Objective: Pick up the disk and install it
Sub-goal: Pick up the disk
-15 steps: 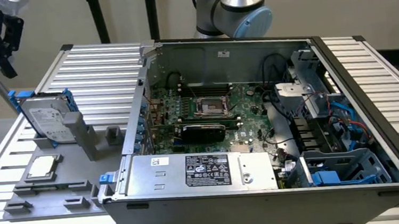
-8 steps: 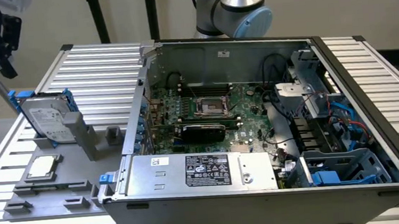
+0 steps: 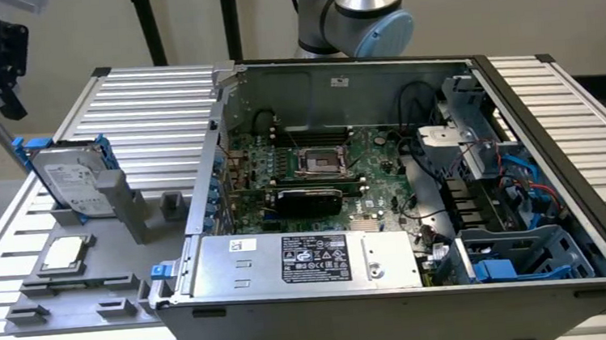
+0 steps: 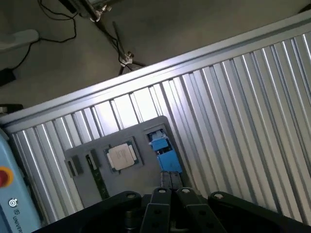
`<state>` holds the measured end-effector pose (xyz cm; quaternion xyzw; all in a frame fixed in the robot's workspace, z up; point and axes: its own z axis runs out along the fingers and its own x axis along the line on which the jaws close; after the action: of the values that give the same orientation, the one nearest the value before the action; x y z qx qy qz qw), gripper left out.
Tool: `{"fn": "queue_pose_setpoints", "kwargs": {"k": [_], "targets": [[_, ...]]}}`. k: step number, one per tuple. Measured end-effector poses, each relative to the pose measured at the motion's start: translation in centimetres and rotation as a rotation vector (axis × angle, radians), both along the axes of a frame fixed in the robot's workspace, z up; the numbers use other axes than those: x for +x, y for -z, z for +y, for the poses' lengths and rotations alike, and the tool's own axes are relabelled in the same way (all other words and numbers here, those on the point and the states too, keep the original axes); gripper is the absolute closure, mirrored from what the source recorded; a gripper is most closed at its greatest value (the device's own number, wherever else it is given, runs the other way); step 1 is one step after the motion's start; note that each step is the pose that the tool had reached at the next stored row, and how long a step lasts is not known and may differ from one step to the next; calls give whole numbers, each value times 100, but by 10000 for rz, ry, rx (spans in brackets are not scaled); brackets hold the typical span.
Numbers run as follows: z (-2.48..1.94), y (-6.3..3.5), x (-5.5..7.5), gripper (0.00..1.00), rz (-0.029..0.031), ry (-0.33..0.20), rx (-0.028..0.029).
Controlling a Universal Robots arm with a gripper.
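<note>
The disk (image 3: 71, 182) is a silver-grey hard drive with a white label and blue side rails. It stands on edge in a grey holder (image 3: 121, 204) at the exterior view's left, beside the open computer case. In the wrist view the disk (image 4: 164, 154) appears edge-on as a blue strip. My gripper (image 3: 5, 92) hangs high above and a little to the left of the disk, well clear of it. Its black fingers (image 4: 160, 196) are pressed together, shut on nothing.
The open computer case (image 3: 565, 198) with its motherboard (image 3: 324, 164) fills the exterior view's right. A silver power-supply box (image 3: 310, 259) lies at its front. A small square CPU chip (image 3: 63, 254) rests on the grey fixture plate (image 3: 76, 306). A ribbed aluminium table (image 4: 243, 111) carries everything.
</note>
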<state>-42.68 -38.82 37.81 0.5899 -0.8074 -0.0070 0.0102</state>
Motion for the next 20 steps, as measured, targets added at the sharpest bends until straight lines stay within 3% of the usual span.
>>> {"fn": "queue_pose_setpoints", "kwargs": {"k": [17,20], "targets": [[0,33,0,89,0,-3085,0],[3,36,0,89,-4,-3374,3]]}}
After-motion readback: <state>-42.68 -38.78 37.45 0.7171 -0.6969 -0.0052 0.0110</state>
